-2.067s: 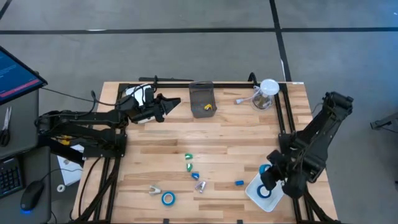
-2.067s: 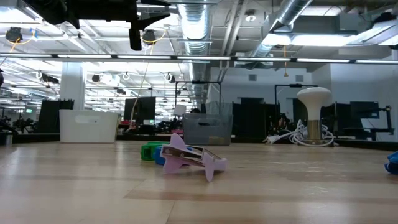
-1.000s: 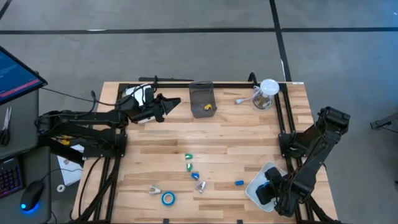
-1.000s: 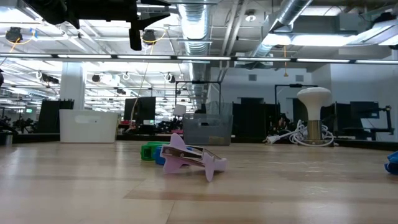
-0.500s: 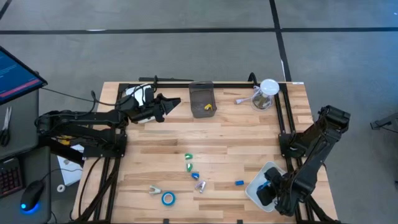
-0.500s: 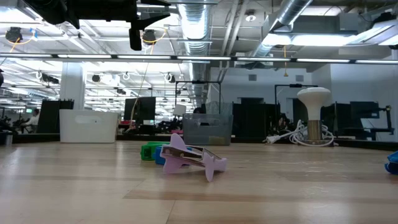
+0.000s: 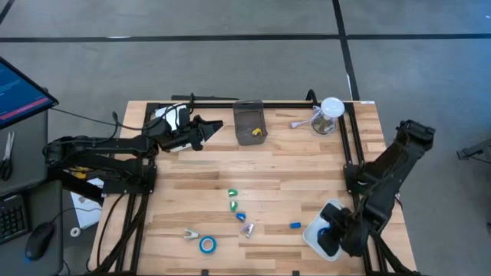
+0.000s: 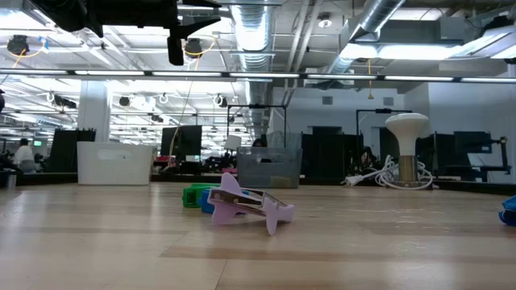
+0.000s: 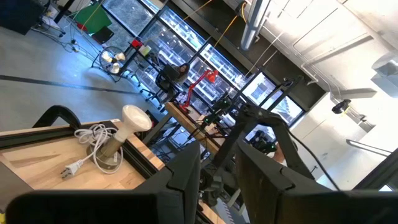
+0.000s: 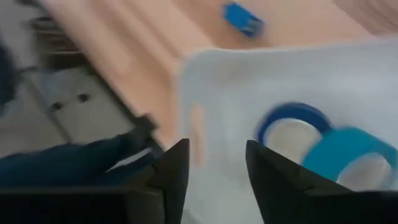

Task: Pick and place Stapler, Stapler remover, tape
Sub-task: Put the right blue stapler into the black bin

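- Our right hand (image 10: 214, 180) sits over the white tray (image 7: 313, 230) at the lower right of the high view, fingers apart and holding nothing; the wrist view shows a clear gap between them.
- Two rolls of tape (image 10: 323, 149) now lie inside the tray, one leaning on the other. Two seconds ago the high view showed the right hand carrying a blue roll above the tray, so we judge that roll has just been dropped in.
- Compared with a second ago, the right arm has lifted and pulled back a little, its elbow higher in the frame, while the hand stays above the tray.
- A third tape roll (image 7: 207, 244) lies on the counter (image 7: 291, 161) at the lower left of centre, unmoved across all frames, beside a small pale remover (image 7: 189, 234).
- The cluster of small green, blue and grey pieces (image 7: 238, 208) mid-counter and the little blue block (image 7: 294, 225) near the tray are also where they were.
- Our left hand (image 7: 213, 126) hovers at the upper left of the counter, unchanged; its fingers look slightly apart in its wrist view and hold nothing.
- For the task, this means one tape roll and the stapler items remain to be fetched.
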Controlling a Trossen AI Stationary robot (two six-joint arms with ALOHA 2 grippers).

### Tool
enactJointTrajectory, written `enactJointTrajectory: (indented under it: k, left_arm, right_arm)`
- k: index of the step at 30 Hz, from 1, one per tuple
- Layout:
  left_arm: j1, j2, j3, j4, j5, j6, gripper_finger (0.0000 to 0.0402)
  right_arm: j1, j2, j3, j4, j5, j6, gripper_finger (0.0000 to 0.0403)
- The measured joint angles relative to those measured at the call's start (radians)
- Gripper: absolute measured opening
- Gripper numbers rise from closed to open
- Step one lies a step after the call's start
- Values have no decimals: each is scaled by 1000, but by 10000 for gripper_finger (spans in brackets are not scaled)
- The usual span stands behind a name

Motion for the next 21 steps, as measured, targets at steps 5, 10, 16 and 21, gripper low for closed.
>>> enactJointTrajectory:
  k: [5,10,16,21]
  left_arm:
    - [0,0,0,0,0,0,92]
    - [0,0,0,0,0,1,92]
    - [0,0,0,0,11,74,92]
    - [0,0,0,0,73,122,92]
  right_arm:
    - [-39,-68,0,71,-4,-163,131]
    - [-100,-112,0,76,-2,-290,116]
    - [-213,-120,0,72,0,-505,104]
    - [-320,-118,0,72,1,-683,98]
